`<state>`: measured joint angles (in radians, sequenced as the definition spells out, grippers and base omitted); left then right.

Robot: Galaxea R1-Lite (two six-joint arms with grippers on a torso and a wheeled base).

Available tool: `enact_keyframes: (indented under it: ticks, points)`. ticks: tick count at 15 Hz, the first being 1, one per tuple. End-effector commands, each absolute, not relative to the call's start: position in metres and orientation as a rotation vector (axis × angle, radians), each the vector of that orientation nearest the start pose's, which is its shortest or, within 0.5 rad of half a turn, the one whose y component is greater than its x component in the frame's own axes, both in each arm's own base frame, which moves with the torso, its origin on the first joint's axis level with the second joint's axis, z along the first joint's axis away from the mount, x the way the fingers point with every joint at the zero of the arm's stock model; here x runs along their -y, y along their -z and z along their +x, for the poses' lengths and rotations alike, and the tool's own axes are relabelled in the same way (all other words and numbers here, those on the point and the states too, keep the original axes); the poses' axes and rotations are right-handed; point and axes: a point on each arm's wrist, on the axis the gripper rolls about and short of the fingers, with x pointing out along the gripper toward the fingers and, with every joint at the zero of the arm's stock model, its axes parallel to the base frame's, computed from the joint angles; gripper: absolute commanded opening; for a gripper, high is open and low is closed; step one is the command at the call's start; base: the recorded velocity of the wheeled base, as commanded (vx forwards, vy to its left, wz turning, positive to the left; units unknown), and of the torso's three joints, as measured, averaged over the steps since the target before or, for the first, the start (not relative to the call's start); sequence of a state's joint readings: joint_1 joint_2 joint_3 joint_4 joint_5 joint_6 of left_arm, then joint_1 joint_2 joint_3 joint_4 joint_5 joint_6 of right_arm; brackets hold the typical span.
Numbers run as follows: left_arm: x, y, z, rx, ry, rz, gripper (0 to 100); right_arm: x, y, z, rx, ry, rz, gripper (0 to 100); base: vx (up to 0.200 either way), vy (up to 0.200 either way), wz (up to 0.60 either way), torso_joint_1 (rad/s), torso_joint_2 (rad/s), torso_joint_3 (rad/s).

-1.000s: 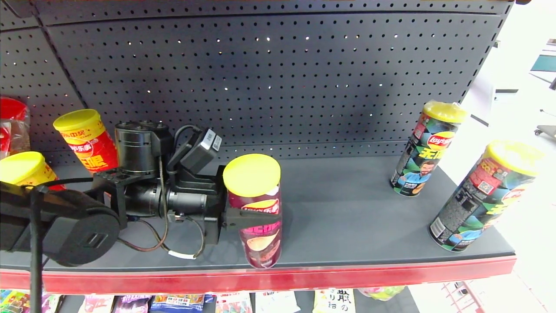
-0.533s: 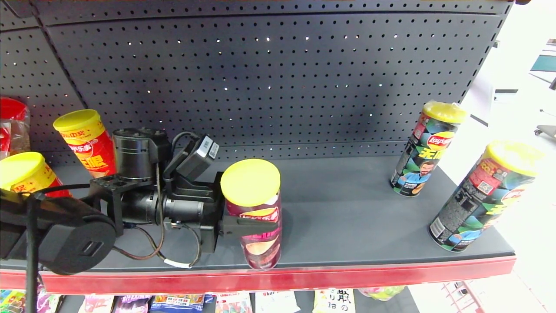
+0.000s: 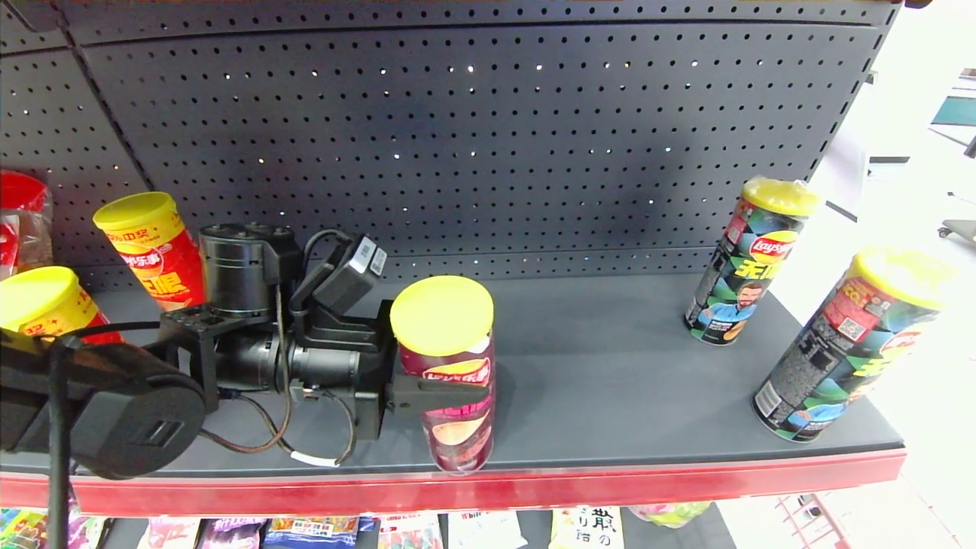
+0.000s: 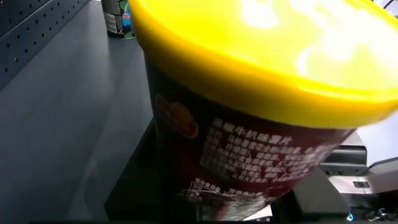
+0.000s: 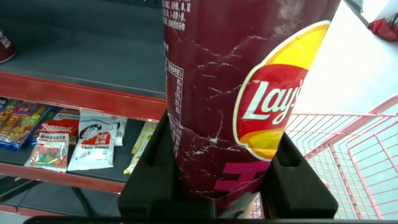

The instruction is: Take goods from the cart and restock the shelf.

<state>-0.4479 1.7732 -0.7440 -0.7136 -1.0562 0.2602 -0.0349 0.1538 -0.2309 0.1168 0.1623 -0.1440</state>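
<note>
In the head view, the left gripper sits at lower centre of the frame with its jaws clenched around the middle of a maroon can. The can has a yellow lid and stands upright. Its base is right at the front of the grey shelf, just behind the red edge strip; whether it rests on the board cannot be told. In the left wrist view the same can looms close under its lid.

The right gripper has its jaws grasping a second maroon can from both sides. Behind it, a pink wire cart is at the right of the frame and the shelf front is at the left.

Two red cans with yellow lids stand at the left of the head frame. Two dark cans stand at the far right, well apart from the held can. Snack packets lie on the lower shelf at the bottom edge.
</note>
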Motion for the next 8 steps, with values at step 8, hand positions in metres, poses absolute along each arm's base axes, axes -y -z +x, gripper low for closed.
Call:
enact_keyframes:
  ticks: [8]
  points:
    - [0.120,-0.163,0.264,-0.097,1.422,0.114,100,-0.005,-0.132,-0.026,-0.030,-0.133,-0.140,0,0.000,0.000,0.00,0.000,0.00,0.000]
